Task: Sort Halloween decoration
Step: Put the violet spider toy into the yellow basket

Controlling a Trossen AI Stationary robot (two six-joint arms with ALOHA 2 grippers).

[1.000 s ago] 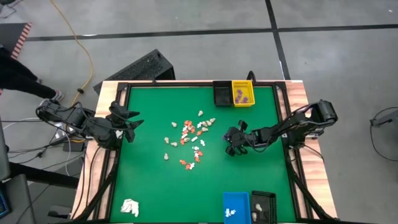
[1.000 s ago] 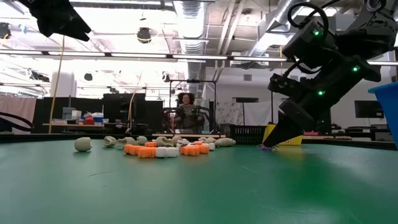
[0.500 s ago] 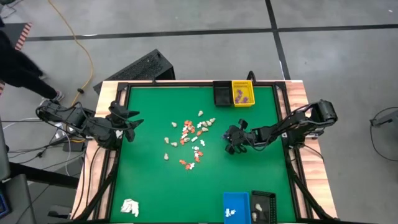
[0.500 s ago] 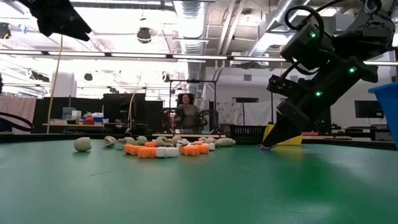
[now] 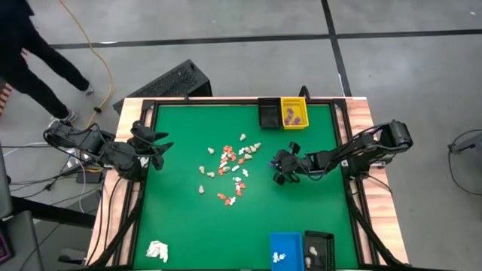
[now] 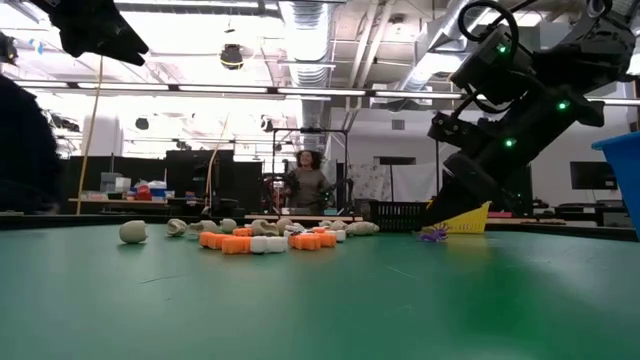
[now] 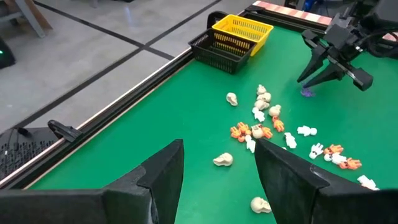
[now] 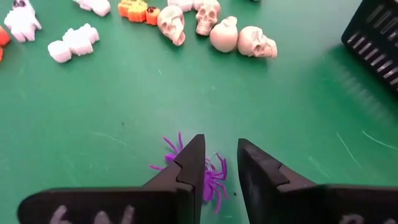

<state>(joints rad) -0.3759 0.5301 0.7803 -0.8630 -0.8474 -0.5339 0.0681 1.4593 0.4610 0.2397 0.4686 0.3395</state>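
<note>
Sorting partly done: some purple pieces sit in the yellow bin and a few white ones in the blue bin, most decorations remain mid-table, right gripper narrowly parted over a purple spider, left gripper half open, idle.

A robotics lab or workshop in an industrial hall. The low view shows exposed ducts and strip lights across the top, cluttered benches at middle left, and a person standing at centre. In the high view, a green table stands on grey concrete floor, with a yellow cable at upper left.
</note>
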